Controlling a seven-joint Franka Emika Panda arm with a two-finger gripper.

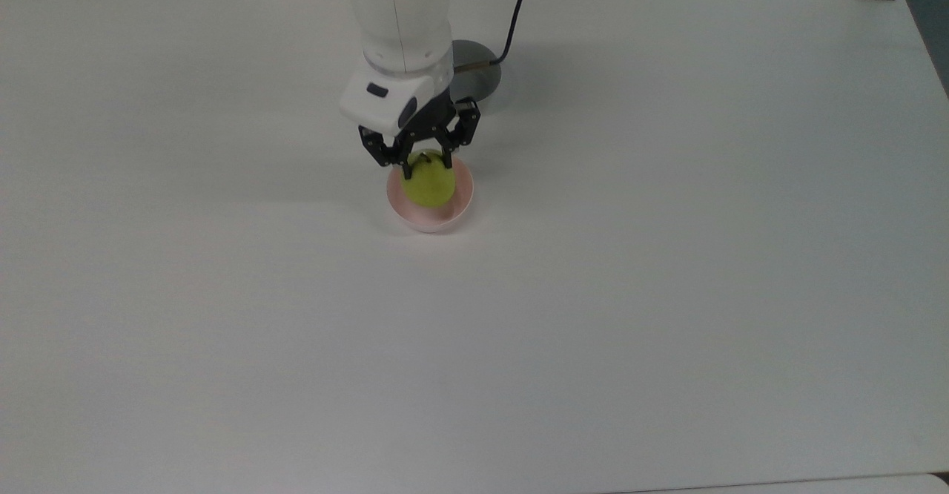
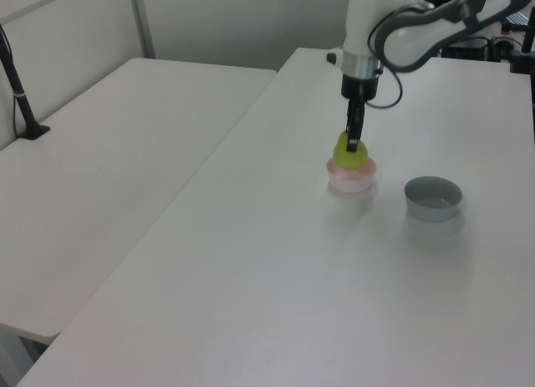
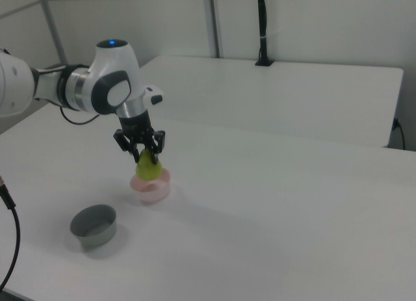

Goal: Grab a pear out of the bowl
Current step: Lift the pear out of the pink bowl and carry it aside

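1. Top view: black two-finger gripper (image 1: pixel 426 162) pinching the small yellow-green pear (image 1: pixel 428 184) at its stem end, over the round pale pink bowl (image 1: pixel 431 213). Grey straight-sided bowl (image 1: pixel 482 73) at the pink bowl's 1 o'clock, on the white table (image 1: pixel 667 257).
2. Left view: pear (image 2: pixel 350 154) raised above the bowl's rim (image 2: pixel 350 176), fingers clamped on it.
3. Right view: gripper (image 3: pixel 143 154) gripping the pear (image 3: pixel 149 169); grey bowl (image 3: pixel 94 225) at 8 o'clock, apart.

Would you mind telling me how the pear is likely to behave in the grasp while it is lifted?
The pear looks rounded and smooth, so it may slip or pivot. The tool grips near its narrow top, so it could swing. It seems rigid.
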